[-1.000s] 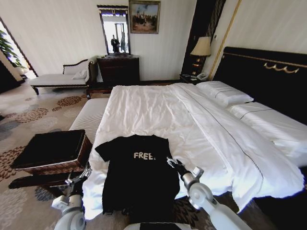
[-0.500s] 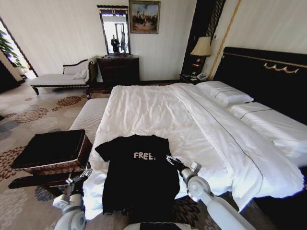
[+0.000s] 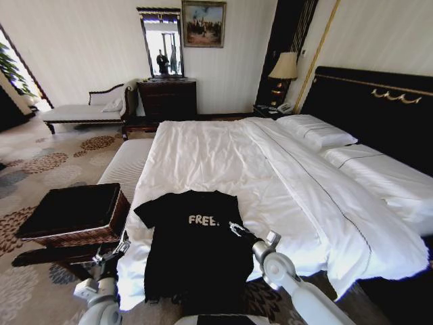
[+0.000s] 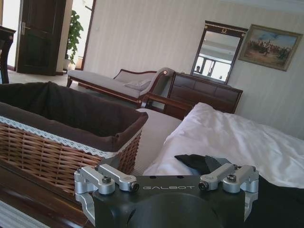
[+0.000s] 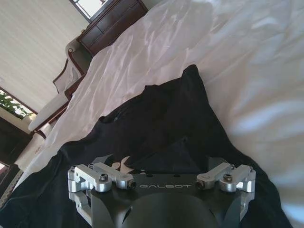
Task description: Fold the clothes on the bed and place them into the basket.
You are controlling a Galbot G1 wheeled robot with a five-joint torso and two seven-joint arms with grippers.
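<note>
The black T-shirt (image 3: 193, 247) with white "FREE." lettering lies spread flat on the near corner of the bed (image 3: 223, 156), its hem hanging over the edge. My right gripper (image 3: 237, 229) hovers open just over the shirt's sleeve on the right side; in the right wrist view the black fabric (image 5: 161, 118) lies close beneath it on the white duvet (image 5: 232, 57). My left gripper (image 3: 108, 256) is open and low, between the bed's corner and the basket (image 3: 74, 213). In the left wrist view the wicker basket (image 4: 57, 142) with its dark lining sits beside the other sleeve (image 4: 190, 160).
The basket rests on a dark low stand (image 3: 47, 256). A pale striped bench (image 3: 125, 166) runs along the bed's left side. A dresser (image 3: 168, 98) and chaise (image 3: 88, 108) stand at the far wall. Patterned carpet (image 3: 40, 162) lies open to the left.
My right gripper has moved a little leftward, further over the shirt's sleeve. The left arm and the shirt have stayed where they were.
</note>
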